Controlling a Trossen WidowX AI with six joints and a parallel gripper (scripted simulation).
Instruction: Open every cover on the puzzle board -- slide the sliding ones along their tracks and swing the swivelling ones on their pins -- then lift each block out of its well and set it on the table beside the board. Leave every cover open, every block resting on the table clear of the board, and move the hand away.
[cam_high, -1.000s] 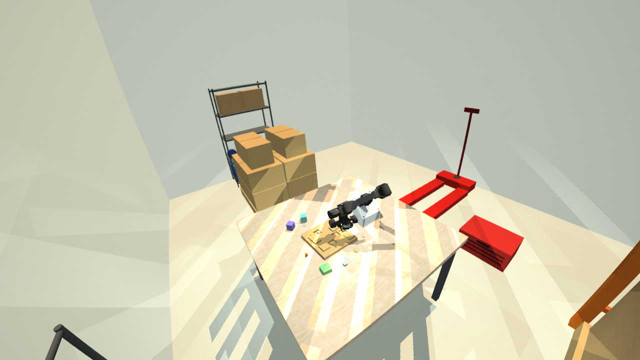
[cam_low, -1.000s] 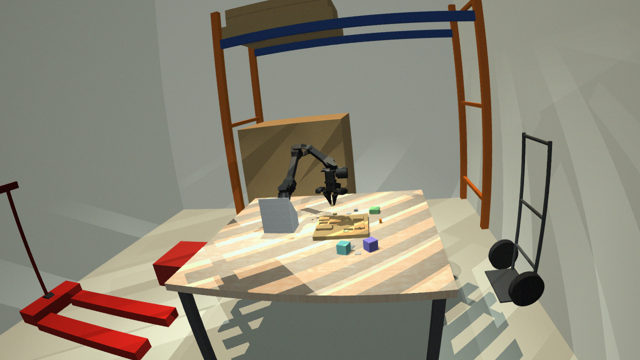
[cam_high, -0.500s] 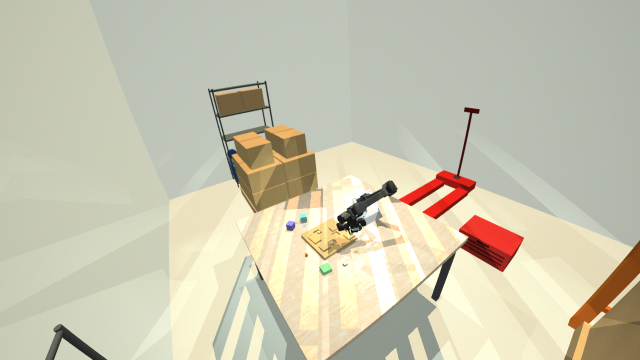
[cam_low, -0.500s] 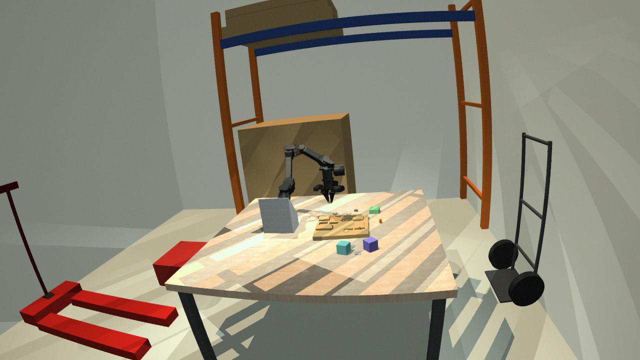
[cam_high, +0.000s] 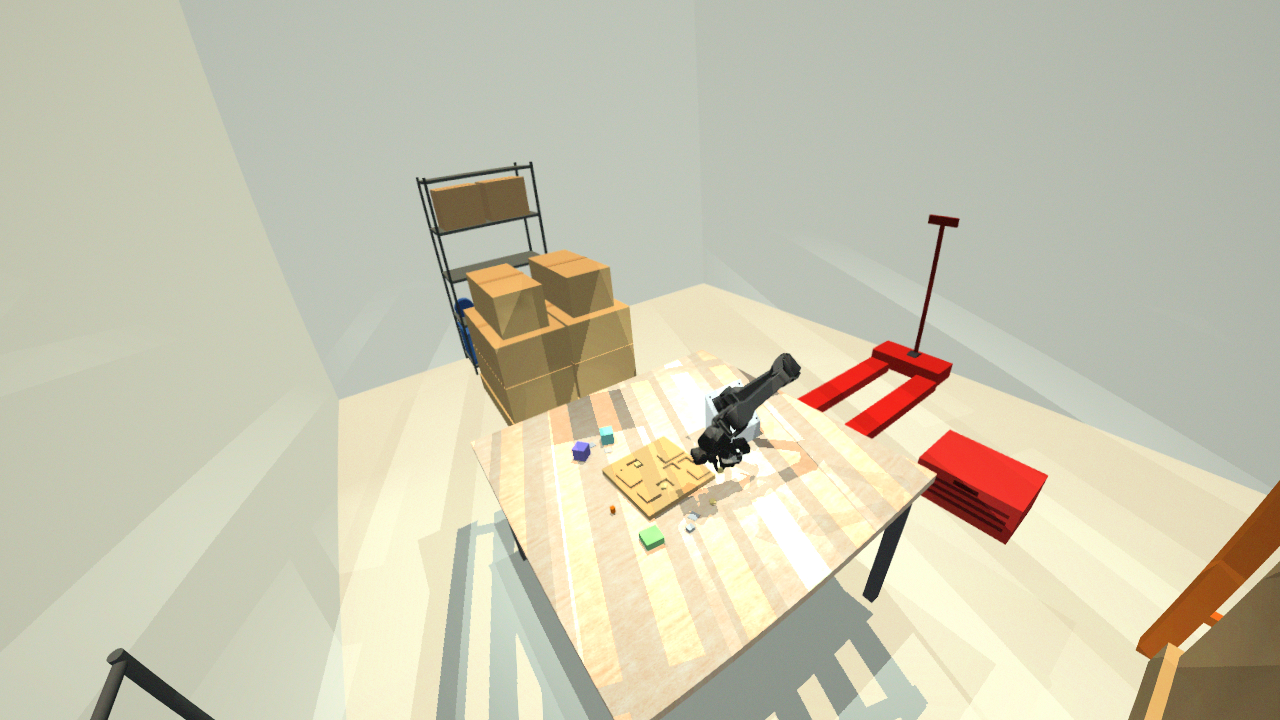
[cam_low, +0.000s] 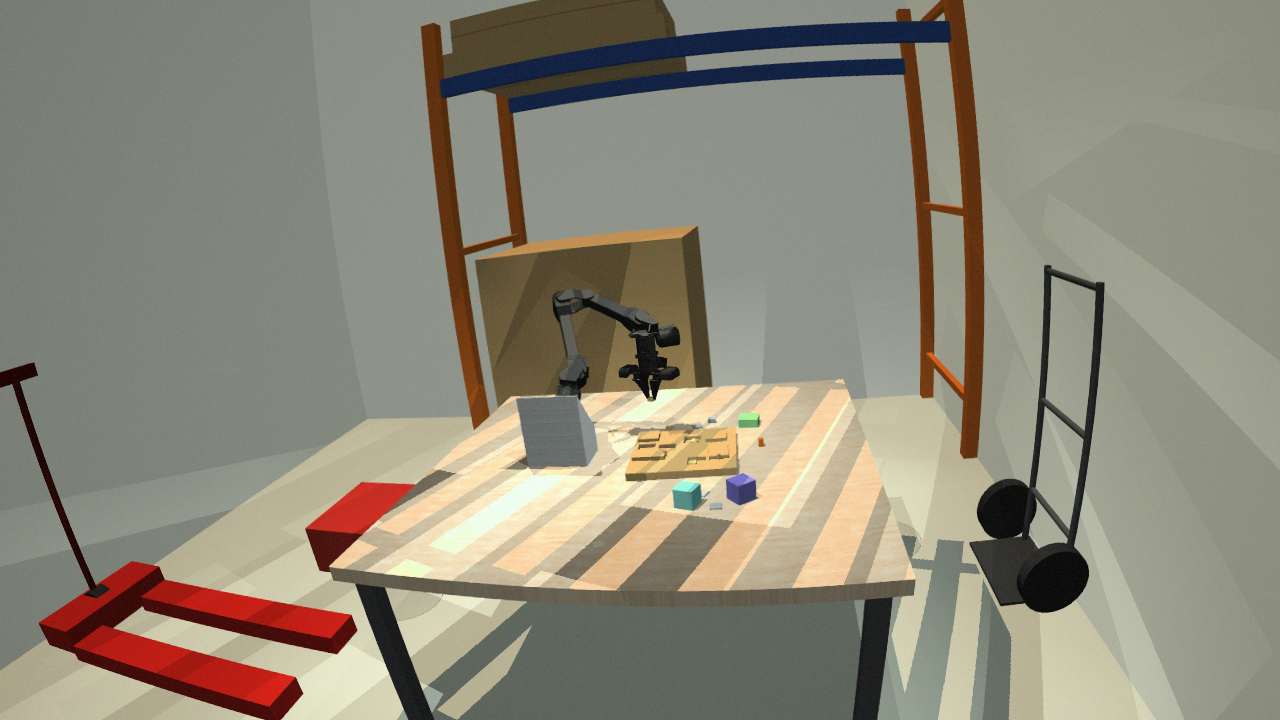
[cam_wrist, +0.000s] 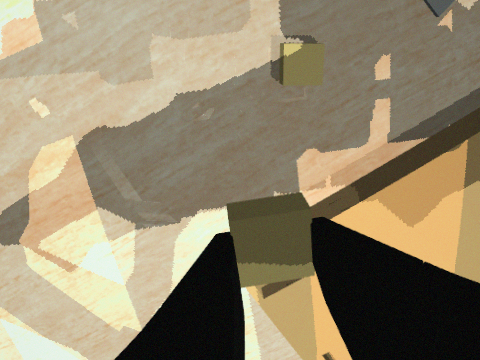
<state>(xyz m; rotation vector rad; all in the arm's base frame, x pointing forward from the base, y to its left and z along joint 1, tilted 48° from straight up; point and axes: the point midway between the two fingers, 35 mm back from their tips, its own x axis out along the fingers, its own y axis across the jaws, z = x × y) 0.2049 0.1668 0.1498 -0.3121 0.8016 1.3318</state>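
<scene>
My gripper (cam_high: 719, 468) (cam_low: 651, 396) (cam_wrist: 271, 240) is shut on an olive block (cam_wrist: 272, 245), held above the table beside the board edge. The tan puzzle board (cam_high: 617, 472) (cam_low: 680, 475) (cam_wrist: 430, 170) has several covers and wells, too small to read one by one. A smaller olive block (cam_high: 713, 502) (cam_wrist: 305, 67) lies on the table off the board. A green block (cam_high: 651, 537) (cam_low: 749, 420), an orange block (cam_high: 613, 509) (cam_low: 760, 441), a purple block (cam_high: 580, 451) (cam_low: 741, 488) and a teal block (cam_high: 606, 436) (cam_low: 686, 495) also rest off the board.
Small grey pieces (cam_high: 690, 528) (cam_low: 712, 420) lie near the green block. A flat grey piece (cam_low: 715, 505) lies between the teal and purple blocks. A grey stand (cam_low: 552, 432) is beside the arm's base. Cartons and a red pallet jack stand off the table.
</scene>
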